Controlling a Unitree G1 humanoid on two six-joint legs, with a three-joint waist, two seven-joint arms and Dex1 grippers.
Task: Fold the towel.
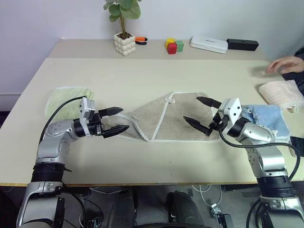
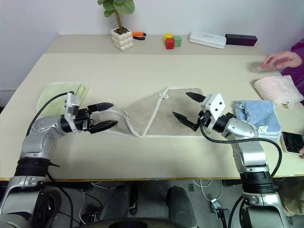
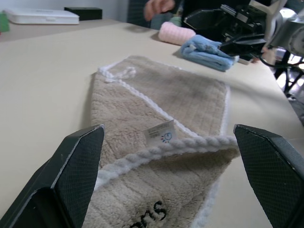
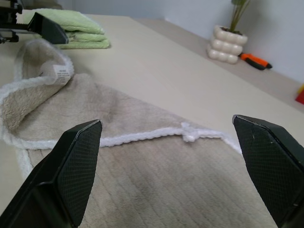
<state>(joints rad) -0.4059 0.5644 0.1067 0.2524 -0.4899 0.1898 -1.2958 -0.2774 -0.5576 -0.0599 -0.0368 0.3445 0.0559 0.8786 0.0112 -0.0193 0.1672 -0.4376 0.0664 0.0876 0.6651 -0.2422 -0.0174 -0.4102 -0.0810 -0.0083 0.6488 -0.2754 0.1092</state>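
The beige towel [image 1: 166,118] lies in the middle of the table, partly folded, with a white-edged flap running diagonally across it and a small loop [image 1: 168,99] at its far edge. Its left end curls upward, showing a white label [image 3: 160,134] and dark embroidered letters [image 3: 152,212]. My left gripper [image 1: 124,119] is open and level at that left end, pointing right. My right gripper [image 1: 191,109] is open over the towel's right part, pointing left. Neither holds anything.
A folded light-green towel [image 1: 66,99] lies at the left, a pale-blue towel [image 1: 266,118] behind my right gripper, and a pink one [image 1: 280,92] beyond it. A person's hand [image 1: 285,64] rests at the far right. A plant pot [image 1: 124,43], blocks [image 1: 173,46] and boxes [image 1: 208,44] line the back.
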